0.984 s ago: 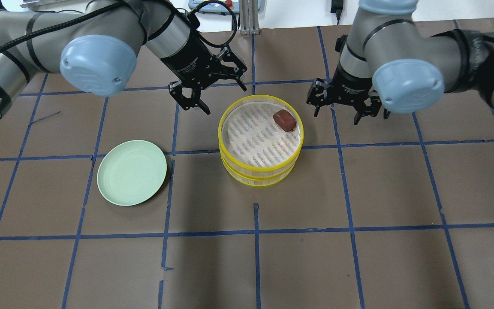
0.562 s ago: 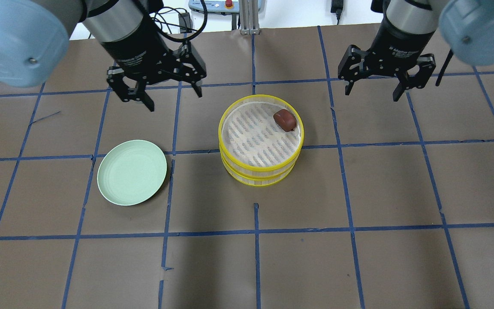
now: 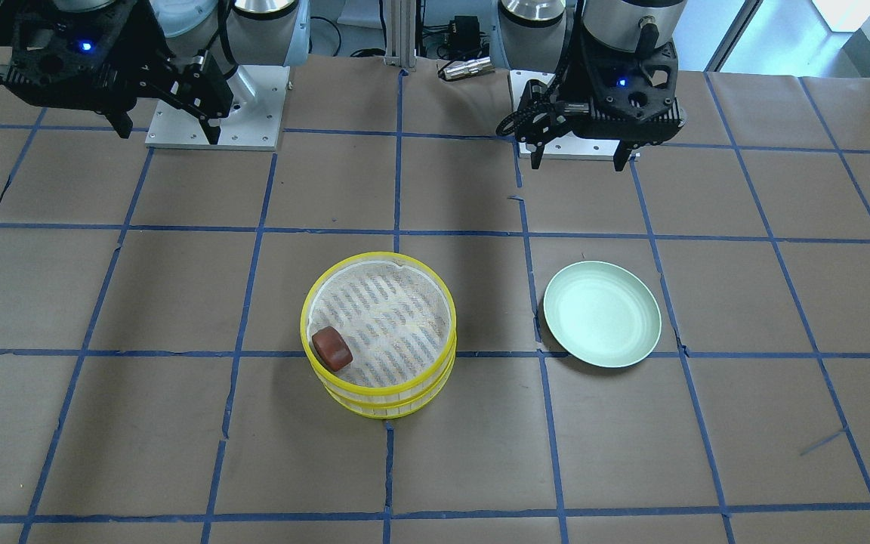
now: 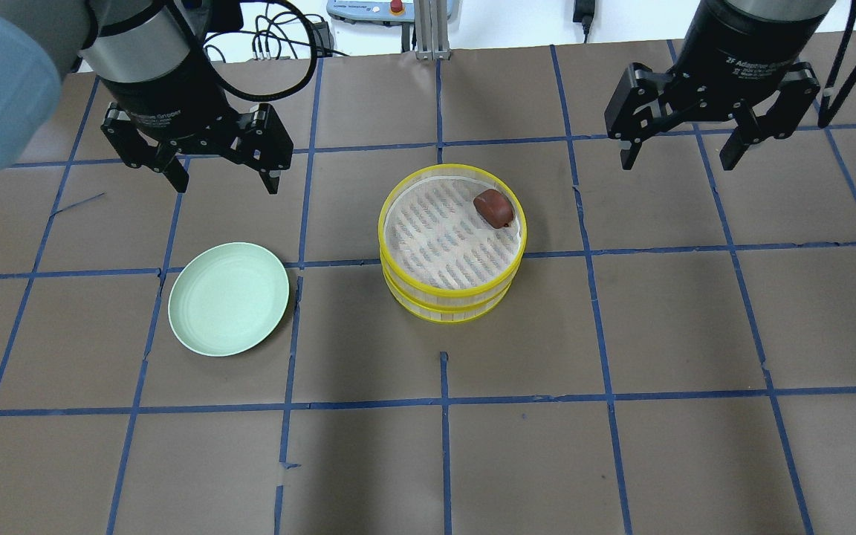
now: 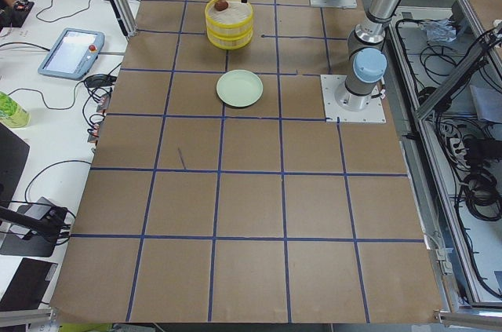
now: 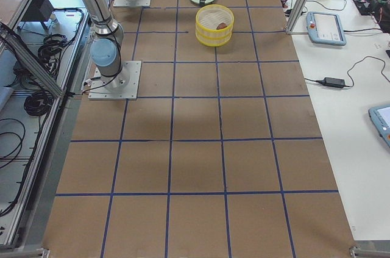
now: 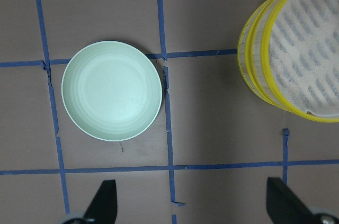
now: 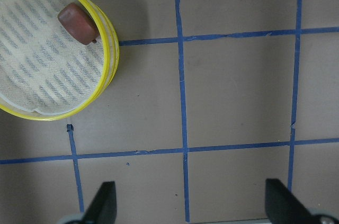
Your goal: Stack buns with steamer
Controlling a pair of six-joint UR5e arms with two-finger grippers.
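Two stacked yellow steamer tiers (image 4: pixel 452 245) stand at the table's middle, also in the front view (image 3: pixel 378 334). A dark red-brown bun (image 4: pixel 493 207) lies in the top tier near its rim; it shows in the front view (image 3: pixel 331 348) and right wrist view (image 8: pixel 78 23). The white bun is out of view. The pale green plate (image 4: pixel 228 298) is empty. My left gripper (image 4: pixel 224 180) is open, high above the table behind the plate. My right gripper (image 4: pixel 682 156) is open, high and to the right of the steamer.
The brown table cover (image 4: pixel 621 446) carries a blue tape grid. The arm bases (image 3: pixel 216 106) stand at the table's robot side. Tablets and cables lie on the white benches (image 6: pixel 341 57) along the operators' side.
Both arms have lifted and drawn outward from the steamer, the left one leftward, the right one rightward. Both grippers stay open. Steamer, bun and plate have not moved.
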